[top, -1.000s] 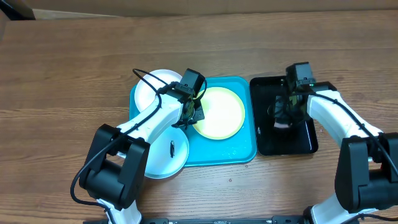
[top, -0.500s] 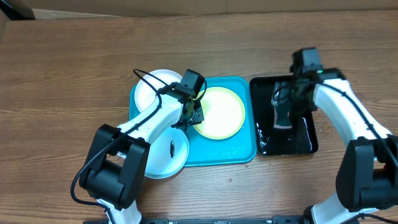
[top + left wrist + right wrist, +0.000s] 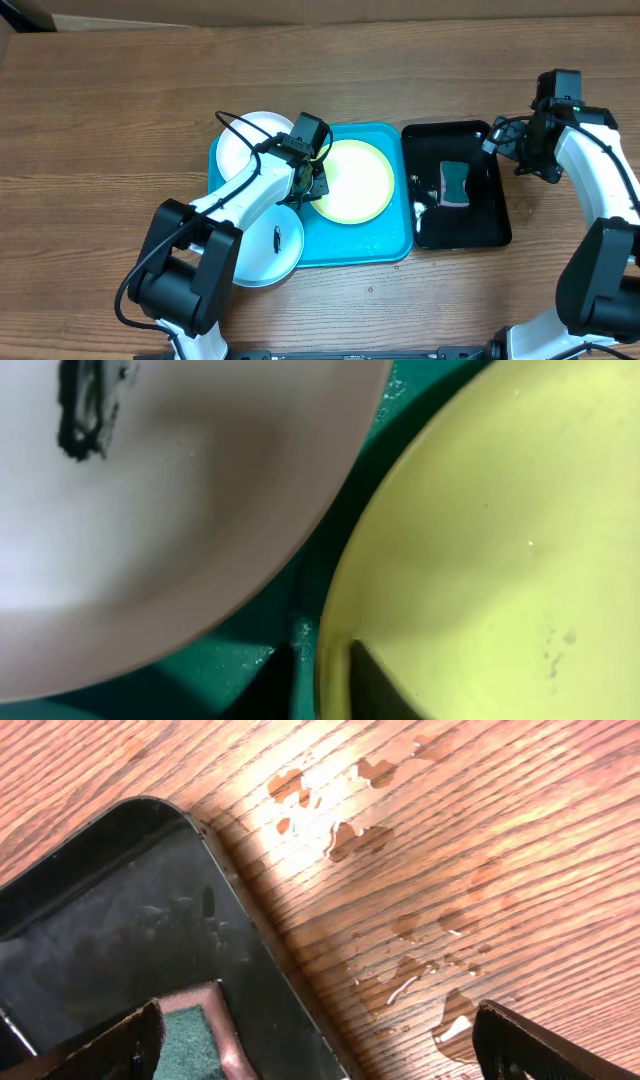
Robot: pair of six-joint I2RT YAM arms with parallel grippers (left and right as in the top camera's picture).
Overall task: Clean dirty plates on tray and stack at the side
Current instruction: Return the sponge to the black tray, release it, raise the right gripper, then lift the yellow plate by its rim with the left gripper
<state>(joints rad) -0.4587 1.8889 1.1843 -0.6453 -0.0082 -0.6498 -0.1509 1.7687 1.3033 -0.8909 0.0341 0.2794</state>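
At the left, the white plate sits over the far left corner of the turquoise tray, and the smeared plate overhangs its near left corner, its dark mark still unwiped. The left tool has not moved in the last second. It stays at the left rim of the yellow-green plate, which lies in the middle of the tray. In the left wrist view, one finger rests on the plate's inner face and the other shows as a dark shape just outside the rim, so we judge the tool closed on that rim.

The change is on the right. A second ago the right tool was down in the black tray at the sponge. Now the sponge lies loose in that tray, and the arm has swung out past the tray's right edge. Its fingers stand wide apart with nothing between them, above the wooden surface, where water drops glisten.

We read this as the scrubbing of the yellow-green plate being over, since its face looks clean. The next step appears to fall to the left arm: lift that plate off the tray and set it at the side. The smeared plate still needs the sponge.
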